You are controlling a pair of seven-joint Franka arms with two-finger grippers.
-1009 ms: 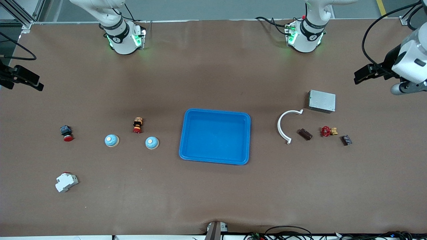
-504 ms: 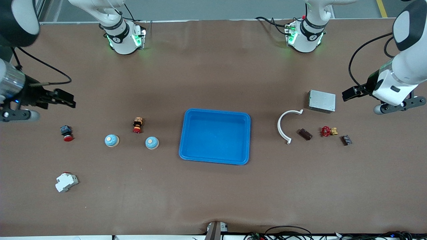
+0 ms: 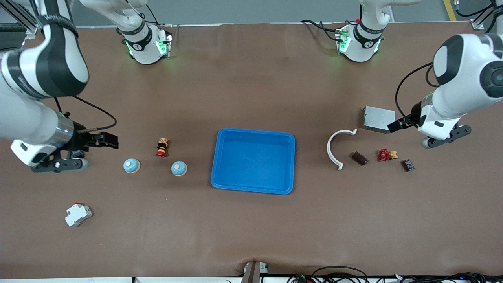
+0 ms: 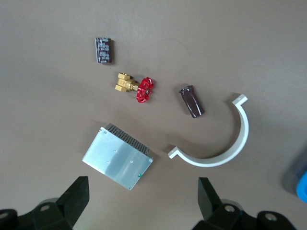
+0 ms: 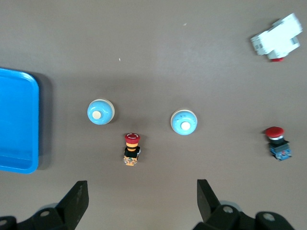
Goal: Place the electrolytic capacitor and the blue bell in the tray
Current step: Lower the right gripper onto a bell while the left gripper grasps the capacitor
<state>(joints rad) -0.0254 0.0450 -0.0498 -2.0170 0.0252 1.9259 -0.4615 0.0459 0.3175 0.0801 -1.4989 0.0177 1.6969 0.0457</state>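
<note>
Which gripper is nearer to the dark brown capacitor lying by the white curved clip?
Left. The left gripper, open, is over the silver box beside the capacitor. The right gripper, open, is at the right arm's end, past the blue tray.

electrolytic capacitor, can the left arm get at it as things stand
Probably yes. The capacitor lies bare on the table between the white curved clip and the red valve, touching neither, and the left gripper, fingers open, hangs over the metal box beside it.
</note>
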